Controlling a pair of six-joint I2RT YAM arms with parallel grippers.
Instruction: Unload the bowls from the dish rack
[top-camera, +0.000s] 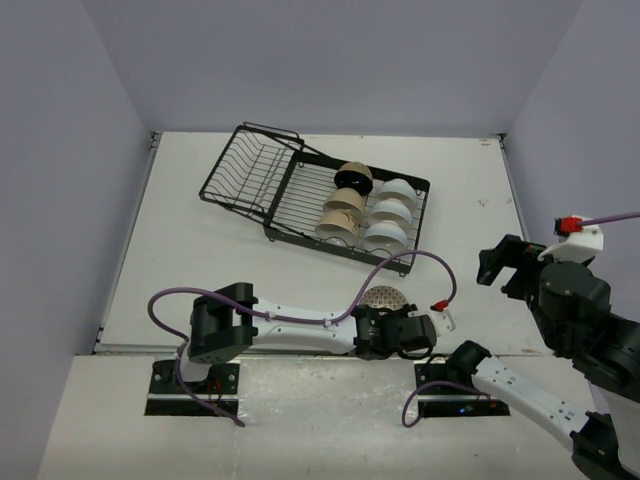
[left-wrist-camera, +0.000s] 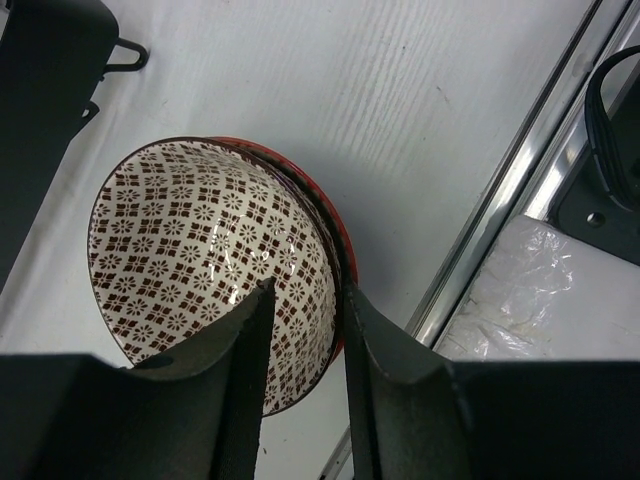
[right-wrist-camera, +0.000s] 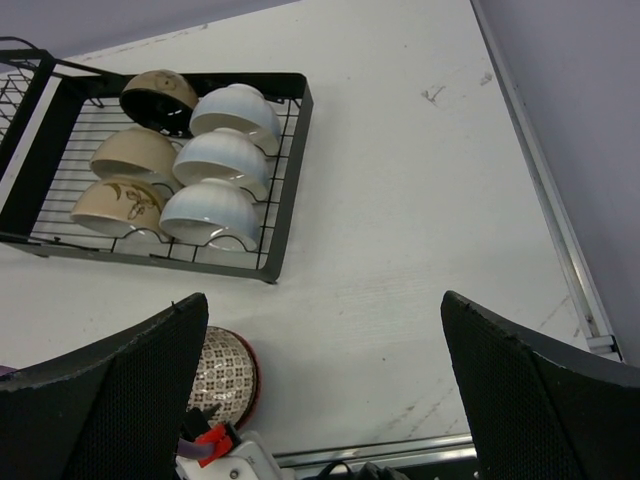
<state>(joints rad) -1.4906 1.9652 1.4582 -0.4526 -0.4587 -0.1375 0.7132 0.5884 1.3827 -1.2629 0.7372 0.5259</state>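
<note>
A brown-and-white patterned bowl (top-camera: 385, 297) (left-wrist-camera: 200, 240) (right-wrist-camera: 225, 375) with a red outer edge sits on the table near the front edge. My left gripper (top-camera: 386, 315) (left-wrist-camera: 307, 292) straddles its near rim, one finger inside and one outside, jaws open with a gap around the wall. The black dish rack (top-camera: 290, 190) (right-wrist-camera: 290, 170) lies farther back. Several bowls stand in its flat section: white ones (top-camera: 390, 212) (right-wrist-camera: 222, 155), beige ones (top-camera: 340, 222) (right-wrist-camera: 135, 153) and a black-inside one (top-camera: 352, 178) (right-wrist-camera: 160, 98). My right gripper (top-camera: 500, 270) (right-wrist-camera: 322, 300) hovers wide open to the right, holding nothing.
The rack's tilted basket section (top-camera: 245, 165) has nothing in it. A purple cable (top-camera: 420, 258) loops over the table between rack and patterned bowl. A metal strip (left-wrist-camera: 500, 210) marks the table's front edge just beside that bowl. Walls close the table on three sides.
</note>
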